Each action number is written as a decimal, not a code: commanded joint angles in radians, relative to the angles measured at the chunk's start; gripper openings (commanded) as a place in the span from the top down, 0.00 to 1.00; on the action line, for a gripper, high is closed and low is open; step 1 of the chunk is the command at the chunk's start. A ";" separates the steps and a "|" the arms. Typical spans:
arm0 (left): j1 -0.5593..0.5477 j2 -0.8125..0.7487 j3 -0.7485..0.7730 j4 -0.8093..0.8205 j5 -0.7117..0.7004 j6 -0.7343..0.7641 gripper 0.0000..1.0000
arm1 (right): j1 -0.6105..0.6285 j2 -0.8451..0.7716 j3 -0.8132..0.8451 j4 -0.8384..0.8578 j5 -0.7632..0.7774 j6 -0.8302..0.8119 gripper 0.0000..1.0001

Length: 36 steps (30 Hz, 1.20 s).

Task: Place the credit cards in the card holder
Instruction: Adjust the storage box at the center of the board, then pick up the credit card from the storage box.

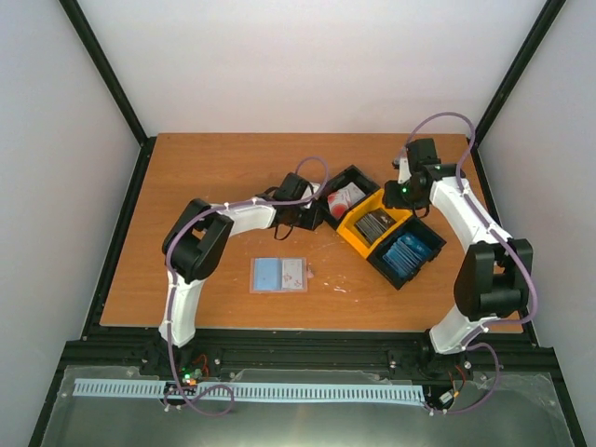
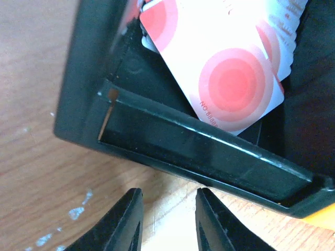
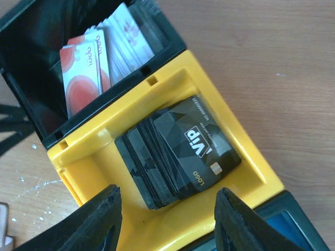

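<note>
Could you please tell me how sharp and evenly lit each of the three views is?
Top external: soft, even light, but the card holder is too small for detail. Left wrist: glare streaks the black bin rim; the white-and-red card looks slightly soft. Right wrist: dark grey cards sharp, lettering readable.

**Colours and patterns**

Recorded white credit cards (image 2: pixel 230 78) with red concentric rings and red lettering, in a black bin (image 2: pixel 199 151). Noted dark grey cards (image 3: pixel 193 151) with a faceted triangle pattern and white "VIP" print, in a yellow bin (image 3: pixel 91 157). Logged blue cards (image 1: pixel 410 253) in a second black bin (image 1: pixel 399 279). Found card holder (image 1: pixel 278 276) pale blue on its left half, whitish on its right, pinkish at the rim. Saw table (image 1: pixel 214 168) as orange-brown wood grain with white flecks.
</note>
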 commanded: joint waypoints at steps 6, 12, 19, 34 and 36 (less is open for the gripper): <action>0.016 -0.096 -0.034 -0.032 0.043 0.010 0.66 | 0.061 0.154 0.052 -0.049 0.063 -0.079 0.51; 0.042 -0.225 -0.138 -0.053 -0.037 -0.020 0.63 | 0.104 0.246 0.073 -0.039 0.152 -0.038 0.56; 0.098 -0.295 -0.230 -0.051 -0.085 -0.045 0.62 | 0.104 0.282 0.061 0.009 0.206 -0.001 0.61; 0.110 -0.296 -0.258 -0.013 -0.101 -0.025 0.62 | 0.105 0.361 0.070 0.021 0.195 0.003 0.60; 0.113 -0.294 -0.259 -0.014 -0.100 -0.022 0.62 | 0.106 0.368 0.072 0.022 0.213 0.007 0.61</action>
